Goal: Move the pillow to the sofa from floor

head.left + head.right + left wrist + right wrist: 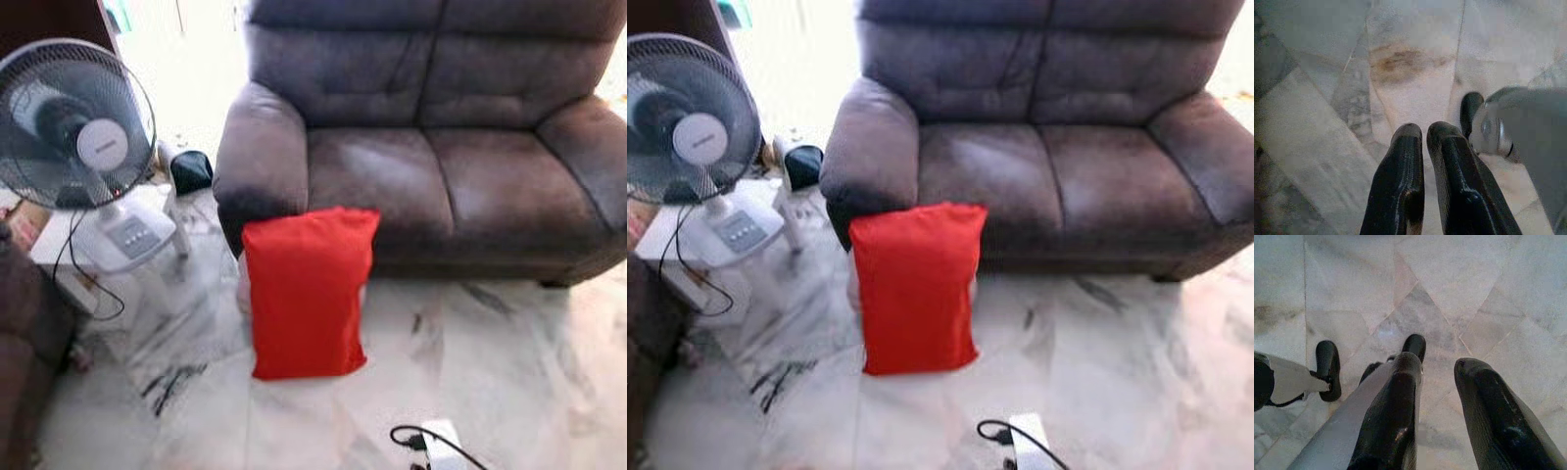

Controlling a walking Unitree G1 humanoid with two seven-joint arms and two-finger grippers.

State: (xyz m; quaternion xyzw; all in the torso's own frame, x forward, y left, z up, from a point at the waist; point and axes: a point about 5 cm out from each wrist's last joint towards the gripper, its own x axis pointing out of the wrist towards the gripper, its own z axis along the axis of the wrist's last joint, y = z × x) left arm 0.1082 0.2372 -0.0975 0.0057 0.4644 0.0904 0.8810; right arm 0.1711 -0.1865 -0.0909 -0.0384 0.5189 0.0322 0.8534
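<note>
Against the sofa (441,147), below its left armrest, the red pillow (309,292) stands upright on the marble floor (509,372), with bare tiles open in front. Sofa upholstery is dark, creased, leather-like; its seat lies free. Left of the sofa stand a pedestal fan (73,127) and a small white table (108,245); the white right arm (443,441) with black cord hangs nearer the camera.

Over veined marble, the left gripper (1424,134) hangs with fingers nearly touching, holding nothing.

Over similar tiles, the right gripper (1437,364) hangs with fingers parted, empty.
</note>
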